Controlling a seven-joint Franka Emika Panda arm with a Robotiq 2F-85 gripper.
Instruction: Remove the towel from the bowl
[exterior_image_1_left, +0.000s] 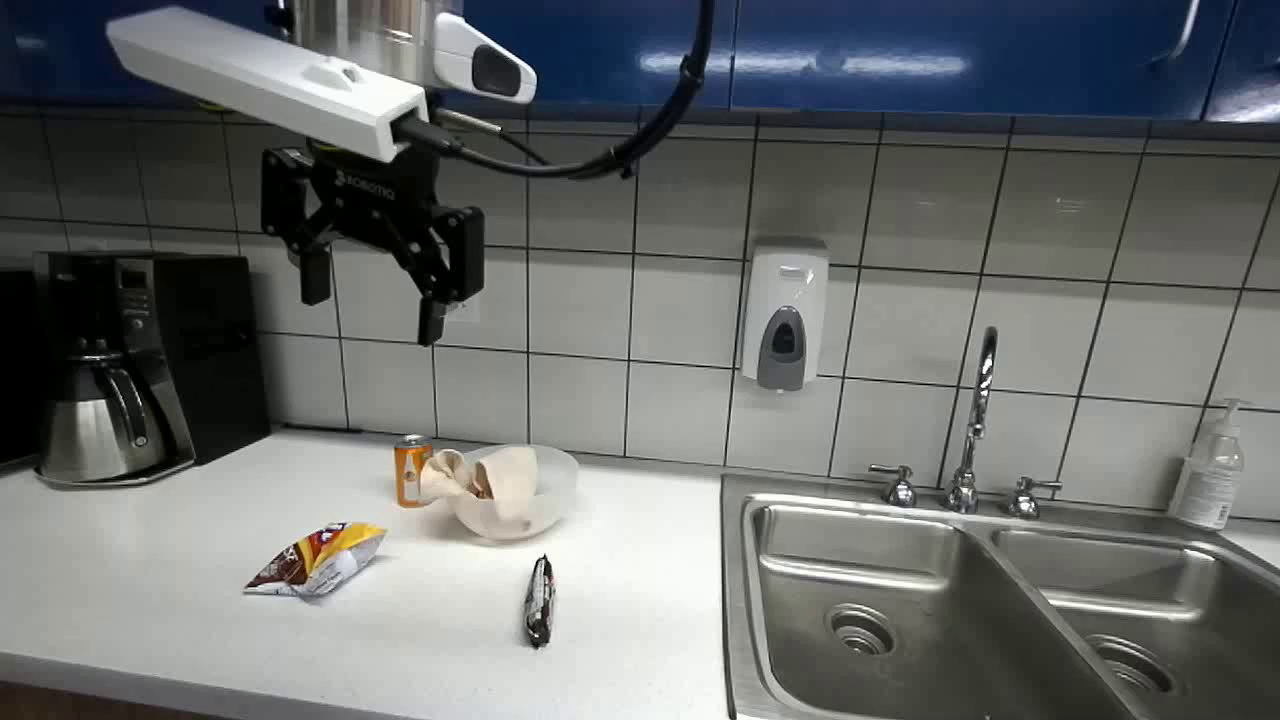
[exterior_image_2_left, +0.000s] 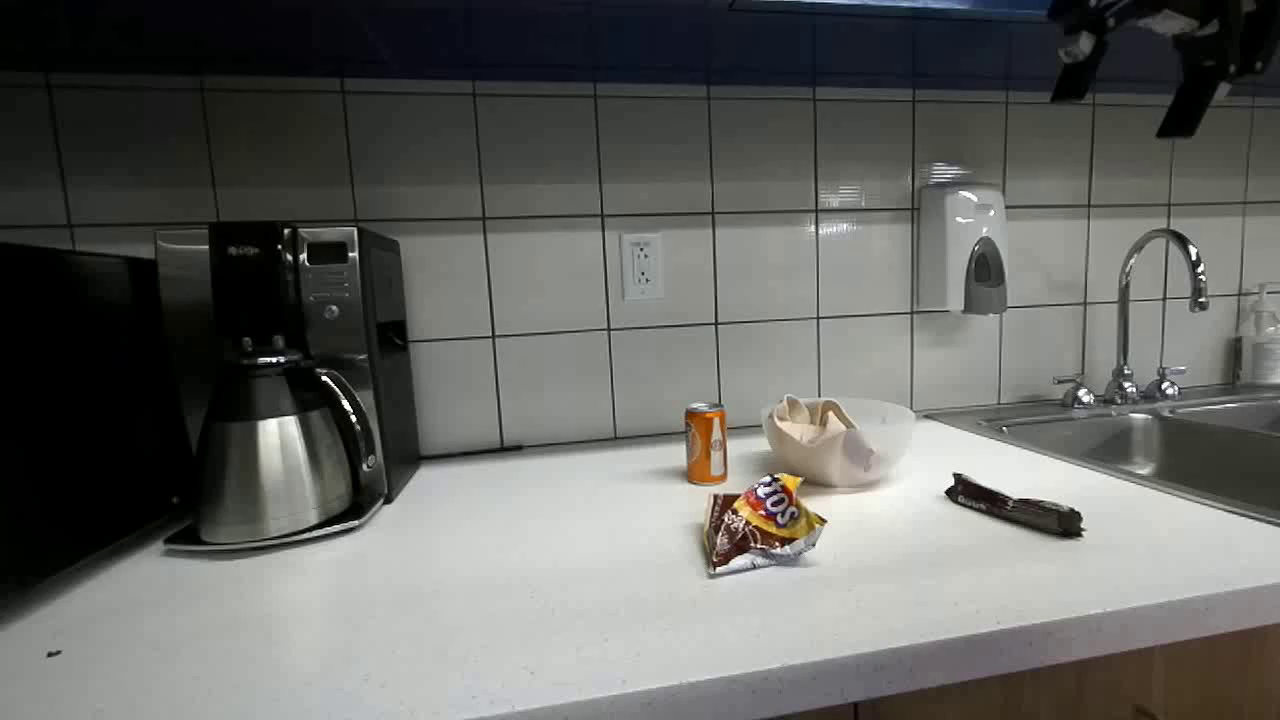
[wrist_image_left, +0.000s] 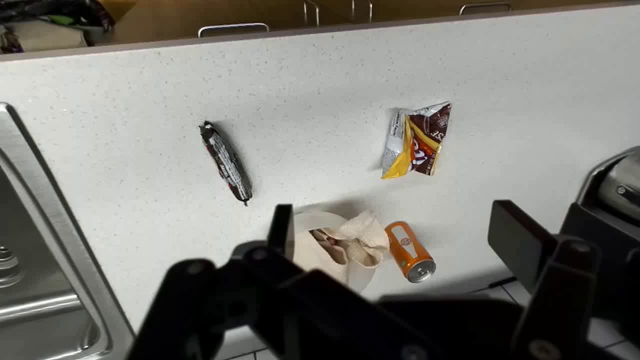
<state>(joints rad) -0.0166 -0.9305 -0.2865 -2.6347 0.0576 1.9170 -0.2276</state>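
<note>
The beige towel (exterior_image_1_left: 508, 478) lies crumpled in a translucent white bowl (exterior_image_1_left: 558, 490), with part draped over the rim. Towel (exterior_image_2_left: 815, 440) and bowl (exterior_image_2_left: 888, 440) also show in an exterior view. My gripper (exterior_image_1_left: 373, 308) is open and empty, high above the counter; it also shows at the top right of an exterior view (exterior_image_2_left: 1128, 102). In the wrist view its fingers (wrist_image_left: 400, 227) are wide apart. Between and below them show the towel (wrist_image_left: 367, 235) and part of the bowl (wrist_image_left: 317, 220); the left finger hides some of both. Something small and reddish-brown shows in the towel's fold.
An orange can (exterior_image_1_left: 411, 470) stands close beside the bowl on the towel's overhanging side. A chip bag (exterior_image_1_left: 318, 560) and a dark wrapped bar (exterior_image_1_left: 539, 602) lie in front. A coffee maker (exterior_image_2_left: 340, 400) and a sink (exterior_image_1_left: 735, 600) flank them. A tiled wall stands behind.
</note>
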